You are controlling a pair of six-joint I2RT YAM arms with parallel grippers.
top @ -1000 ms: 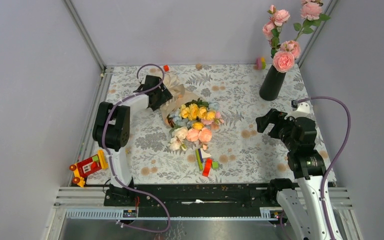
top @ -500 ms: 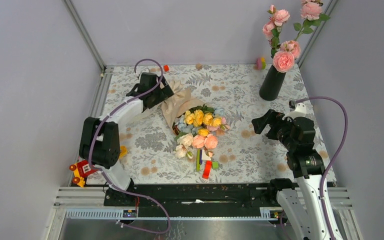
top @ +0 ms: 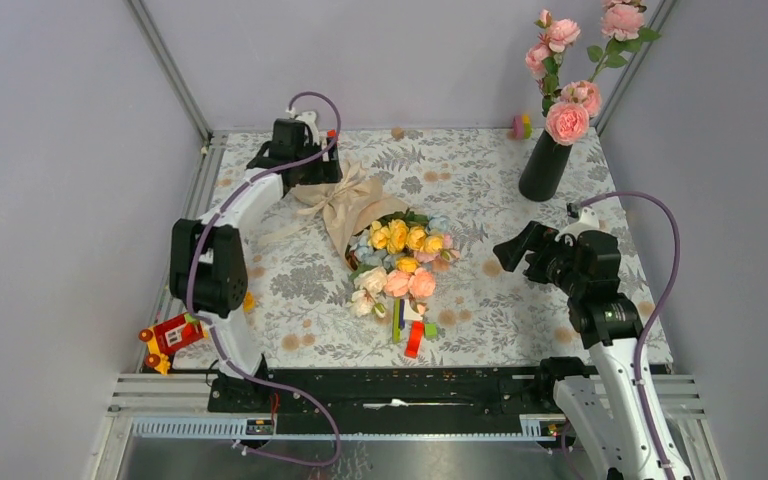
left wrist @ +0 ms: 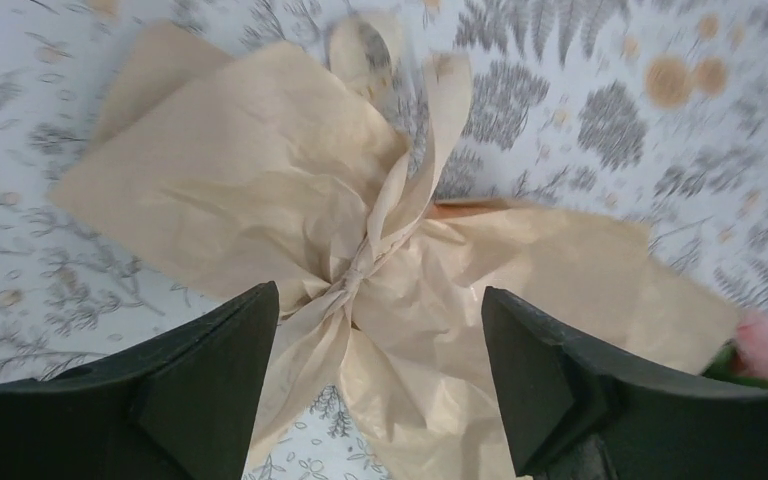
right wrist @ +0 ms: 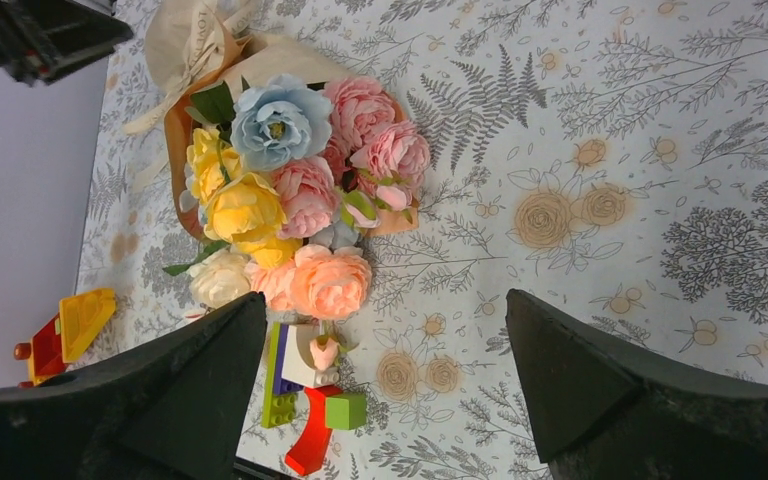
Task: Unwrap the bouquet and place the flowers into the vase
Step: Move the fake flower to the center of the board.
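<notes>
Bouquet: the bouquet (top: pixel 392 243) lies on its side near the middle of the desk (top: pixel 480 180), blooms toward the near edge, paper tail toward the far left corner.
Wrapping: the crinkled beige paper (left wrist: pixel 250 170) is on and pinched at a tied waist (left wrist: pixel 360 272), its tail fanning out flat past the knot.
Flowers: the flowers (right wrist: pixel 280 190) are bunched inside the paper's mouth: yellow, pink, pale blue and cream.
Left hand: the left hand (left wrist: pixel 378 300) is above the paper tail with its fingers spread wide. In the wrist view the tied waist lies right between them; nothing is gripped.
Right hand: the right hand (right wrist: pixel 385 298) is wide open and empty, to the right of the bouquet and well apart from it.
Vase: the vase (top: pixel 545 165) stands upright at the far right of the desk, beyond the right hand, with tall pink roses (top: pixel 567 120) in it.
Other items: toy blocks (top: pixel 412 328) lie just beside the blooms on the near side.
</notes>
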